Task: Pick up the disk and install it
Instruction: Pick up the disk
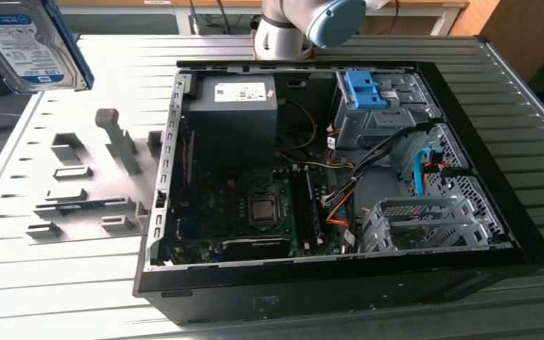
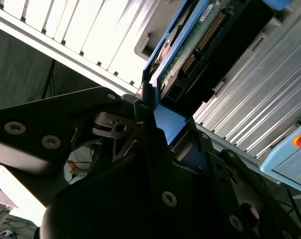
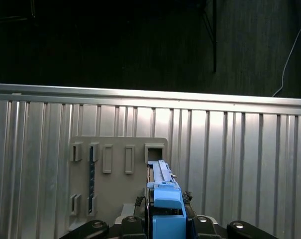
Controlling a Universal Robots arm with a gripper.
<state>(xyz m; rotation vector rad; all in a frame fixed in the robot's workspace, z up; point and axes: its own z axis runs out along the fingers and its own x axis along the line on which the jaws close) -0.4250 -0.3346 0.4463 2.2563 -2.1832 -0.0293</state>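
Exterior view: set high and off the arm, it looks obliquely down over the slatted table (image 1: 64,297) and the open computer case (image 1: 537,248). The arm's base (image 1: 286,35) stands at the table's far edge.
Nearest the exterior camera: the disk (image 1: 31,46), raised close to the lens at the exterior view's left.
First wrist view: it looks down past the gripper (image 3: 165,221) and along the disk's blue rail onto the table near one edge, with dark floor beyond.
Second wrist view: very close, it looks along the gripper's black body at the disk's connector side, with table slats behind.
Shared: the grey fixture plate (image 1: 26,177) appears in the exterior and first wrist views. The disk and the slats appear in all three.
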